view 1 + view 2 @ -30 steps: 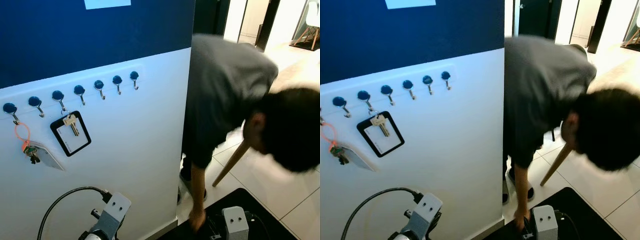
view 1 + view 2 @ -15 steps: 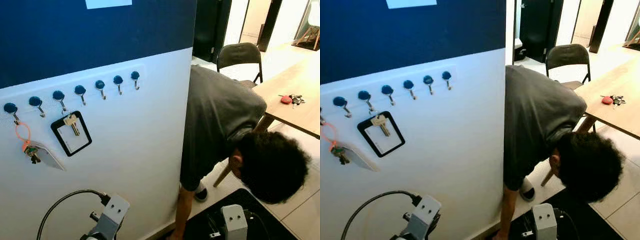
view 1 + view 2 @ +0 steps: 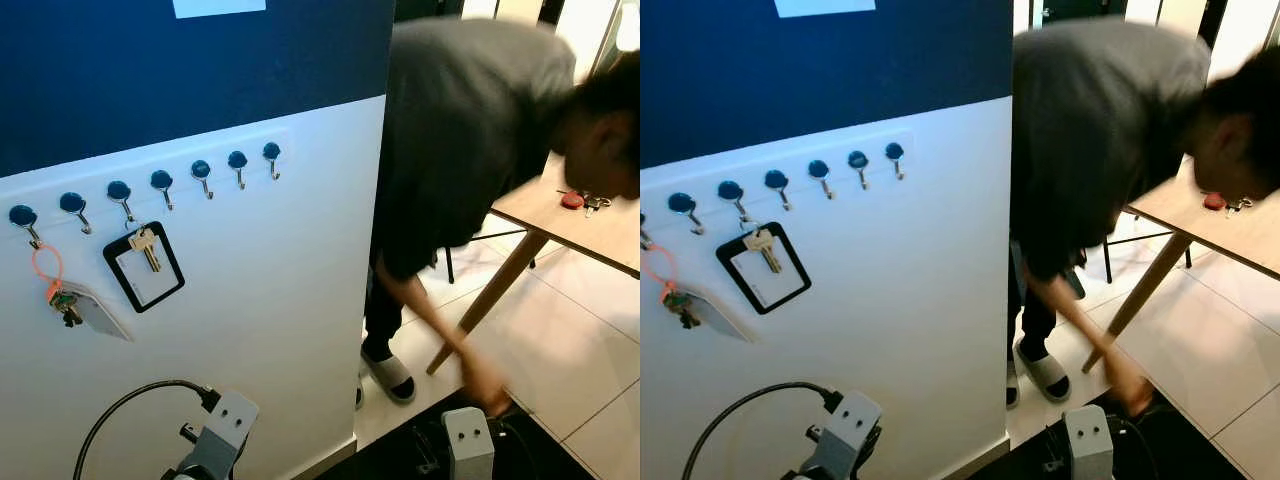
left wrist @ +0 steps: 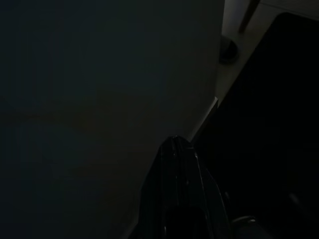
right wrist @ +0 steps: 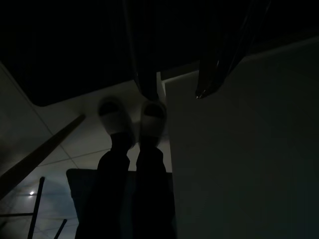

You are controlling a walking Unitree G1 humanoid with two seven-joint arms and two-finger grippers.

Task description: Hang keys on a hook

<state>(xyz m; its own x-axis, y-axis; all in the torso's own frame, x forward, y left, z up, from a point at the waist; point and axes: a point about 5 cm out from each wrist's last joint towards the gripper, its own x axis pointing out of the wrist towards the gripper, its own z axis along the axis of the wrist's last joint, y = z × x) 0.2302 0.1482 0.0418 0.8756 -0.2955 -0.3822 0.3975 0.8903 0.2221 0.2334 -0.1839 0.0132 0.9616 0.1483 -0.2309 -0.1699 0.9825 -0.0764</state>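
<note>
A row of blue-knobbed hooks [image 3: 160, 185] runs across the white wall panel [image 3: 260, 330]. An orange loop with keys and a tag [image 3: 55, 290] hangs from the leftmost hook. From the third hook hang a brass key and a black card holder [image 3: 143, 265]. A bunch of keys with a red tag [image 3: 580, 199] lies on the wooden table at the right. Both arms hang low: the left wrist [image 3: 225, 430] and the right wrist [image 3: 468, 440]. In the dark left wrist view my left gripper [image 4: 175, 144] looks shut and empty. My right gripper [image 5: 174, 94] is open and empty.
A person in a grey shirt [image 3: 460, 130] bends over close on my right, one hand [image 3: 485, 385] reaching down beside my right wrist. Their slippered feet [image 5: 134, 117] stand by the wall's edge. A black mat [image 3: 400, 455] lies on the tiled floor [image 3: 570, 330].
The person has lifted their head and swung the reaching hand from the wall's base over to the right, near my right wrist. My arms have not moved.
</note>
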